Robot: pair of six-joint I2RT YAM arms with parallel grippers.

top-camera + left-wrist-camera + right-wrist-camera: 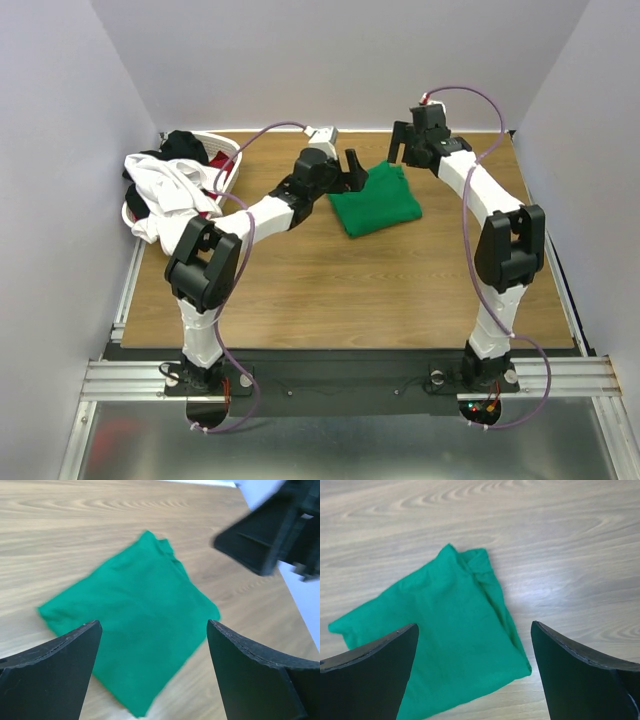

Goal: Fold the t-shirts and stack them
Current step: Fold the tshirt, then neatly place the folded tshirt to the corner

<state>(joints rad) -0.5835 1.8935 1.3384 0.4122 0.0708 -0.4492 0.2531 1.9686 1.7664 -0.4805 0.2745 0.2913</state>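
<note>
the green t-shirt (375,200) lies folded into a compact, roughly square packet at the far middle of the table (350,300), flat on the wood and well apart from the other clothes. the left gripper (152,630) hangs just off its left edge and the right gripper (475,630) just beyond its far right corner. both have their jaws spread wide with nothing between them.

we judge this fold finished, and the step in hand is coming down to grip the packet.

its edges look fairly even and its top face smooth, though one corner shows a small bunched ridge of cloth (neckline or sleeve, we cannot tell which).

further out, at the far left, the white t-shirt (165,190) spills over the near rim of the laundry basket (232,160), with the black t-shirt (183,145) behind it. we would take the white one next, gripping near the shoulders and lifting it clear of the lattice before spreading it out.
</note>
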